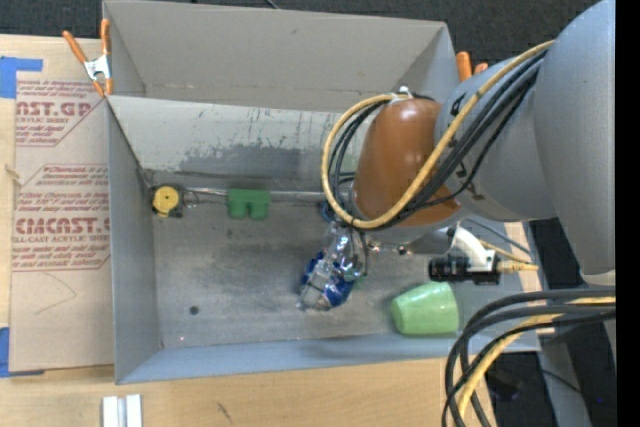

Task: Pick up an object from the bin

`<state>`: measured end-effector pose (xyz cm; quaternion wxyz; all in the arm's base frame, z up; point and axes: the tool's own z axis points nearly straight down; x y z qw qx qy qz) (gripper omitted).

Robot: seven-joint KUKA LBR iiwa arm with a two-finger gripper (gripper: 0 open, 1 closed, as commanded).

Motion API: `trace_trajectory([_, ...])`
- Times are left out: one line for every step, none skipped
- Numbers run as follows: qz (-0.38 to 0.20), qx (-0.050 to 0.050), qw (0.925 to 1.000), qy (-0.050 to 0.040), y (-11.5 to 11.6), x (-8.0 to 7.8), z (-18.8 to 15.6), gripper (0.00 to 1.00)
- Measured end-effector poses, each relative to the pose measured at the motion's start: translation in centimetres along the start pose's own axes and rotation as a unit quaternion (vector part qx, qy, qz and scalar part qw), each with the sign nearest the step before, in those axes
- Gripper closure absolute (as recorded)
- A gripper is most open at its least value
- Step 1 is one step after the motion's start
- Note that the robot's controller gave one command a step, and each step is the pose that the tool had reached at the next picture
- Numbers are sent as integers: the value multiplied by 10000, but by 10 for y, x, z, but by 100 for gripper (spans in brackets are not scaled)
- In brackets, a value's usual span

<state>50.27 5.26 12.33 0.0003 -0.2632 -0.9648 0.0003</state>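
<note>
Just right of the middle of the grey metal bin (270,130), toward 3 o'clock on its floor, your jaws are down at a small crumpled blue-and-silver thing (326,285) that looks like a foil wrapper or packet. It lies on the floor right beneath them, its upper end touching or all but touching the tips. You cannot tell from this angle whether the jaws are released or clenched, because the orange-brown wrist cover (400,160) and its cables crowd over them, so don't count the thing as gripped.

I'd judge this to be the grasp step: the descent looks done and the lift is not yet begun. The next move calls for you to confirm a firm closure on the crinkled body, then raise straight up. Thin foil may slip or fold out, so watch whether it comes off the floor with the jaws.

The floor is bare, scuffed sheet metal, flat and hard, with nothing heaped. Room is good, with open floor at 9 and 6 o'clock of the thing. A pale green rounded lump (425,308) lies near at 4 o'clock but apart. A green block (247,204) at 11 o'clock and a small yellow round piece (165,200) at 10 o'clock rest well apart, by the back wall
</note>
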Motion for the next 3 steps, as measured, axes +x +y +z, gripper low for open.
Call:
trace_trajectory([-1846,0,9828,5,0,2,24,0])
trace_trajectory([-1842,-5,9829,6,0,2,23,100])
trace_trajectory([-2048,-31,9788,-46,33,4,-96,100])
